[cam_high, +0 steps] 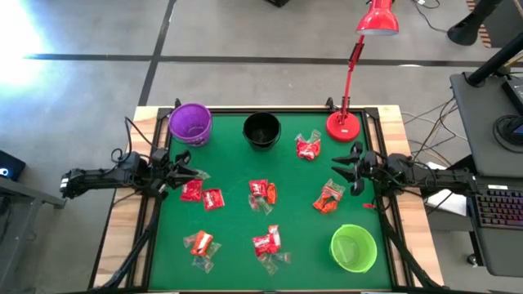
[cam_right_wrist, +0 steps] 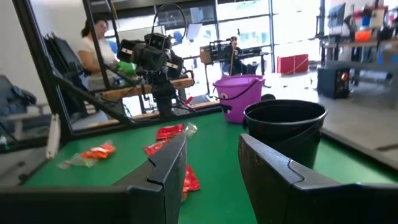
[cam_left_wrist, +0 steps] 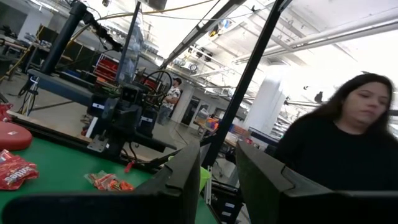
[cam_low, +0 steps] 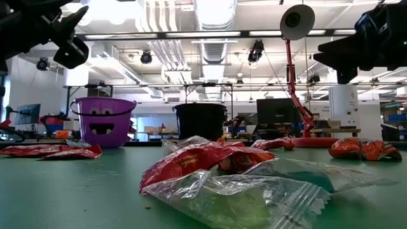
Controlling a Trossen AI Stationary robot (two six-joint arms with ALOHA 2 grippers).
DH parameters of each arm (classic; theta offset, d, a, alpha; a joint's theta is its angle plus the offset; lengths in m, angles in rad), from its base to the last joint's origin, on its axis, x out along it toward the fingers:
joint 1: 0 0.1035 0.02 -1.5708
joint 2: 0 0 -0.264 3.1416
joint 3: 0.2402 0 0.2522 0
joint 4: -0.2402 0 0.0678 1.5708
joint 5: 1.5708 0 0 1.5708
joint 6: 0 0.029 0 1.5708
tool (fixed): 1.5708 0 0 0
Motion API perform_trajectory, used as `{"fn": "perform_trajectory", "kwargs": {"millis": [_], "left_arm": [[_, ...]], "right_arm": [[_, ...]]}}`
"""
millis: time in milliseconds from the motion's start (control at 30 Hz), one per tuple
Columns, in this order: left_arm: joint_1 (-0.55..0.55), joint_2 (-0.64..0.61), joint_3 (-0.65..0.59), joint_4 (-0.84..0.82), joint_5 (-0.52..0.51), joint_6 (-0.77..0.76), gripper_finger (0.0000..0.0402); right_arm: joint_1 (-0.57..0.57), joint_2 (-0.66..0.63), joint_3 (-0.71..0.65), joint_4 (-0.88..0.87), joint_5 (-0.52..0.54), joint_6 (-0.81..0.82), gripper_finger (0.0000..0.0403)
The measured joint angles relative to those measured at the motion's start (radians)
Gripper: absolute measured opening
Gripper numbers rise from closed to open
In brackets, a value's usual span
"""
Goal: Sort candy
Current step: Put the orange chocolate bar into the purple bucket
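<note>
Several small wrapped candies lie scattered on the green mat: red ones (cam_high: 191, 190) (cam_high: 261, 192) (cam_high: 308, 149), orange ones (cam_high: 328, 198), and clear-wrapped ones (cam_high: 200, 245) (cam_high: 268, 243). A red and a clear candy fill the low view (cam_low: 210, 172). My left gripper (cam_high: 196, 173) is open and empty above the mat's left edge, near the red candy. My right gripper (cam_high: 339, 167) is open and empty above the mat's right edge, pointing toward the mat's middle.
A purple bowl (cam_high: 190, 123) and a black bowl (cam_high: 261, 130) stand at the far edge, a green bowl (cam_high: 353, 247) at the near right. A red desk lamp (cam_high: 344, 124) stands at the far right. A person (cam_left_wrist: 348, 143) sits beyond the table.
</note>
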Motion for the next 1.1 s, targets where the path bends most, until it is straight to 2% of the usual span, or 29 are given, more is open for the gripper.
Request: {"fn": "perform_trajectory", "kwargs": {"millis": [133,567,800,967,1100], "left_arm": [[0.000,0.000,0.000,0.000,0.000,0.000,0.0086],[0.000,0.000,0.000,0.000,-0.011,0.012,0.0086],[0.001,0.000,0.000,0.000,-0.225,0.282,0.0086],[0.001,0.000,0.000,0.000,-0.336,0.316,0.0086],[0.001,0.000,0.000,0.000,-0.417,0.316,0.0086]], "right_arm": [[0.000,0.008,0.000,-0.001,0.000,0.039,0.0137],[0.000,0.094,0.000,-0.010,0.002,-0.013,0.0137],[0.000,0.171,0.000,-0.010,0.024,-0.006,0.0137],[0.000,0.227,0.000,-0.009,0.041,-0.003,0.0137],[0.000,0.259,0.000,-0.007,0.116,0.020,0.0137]]}}
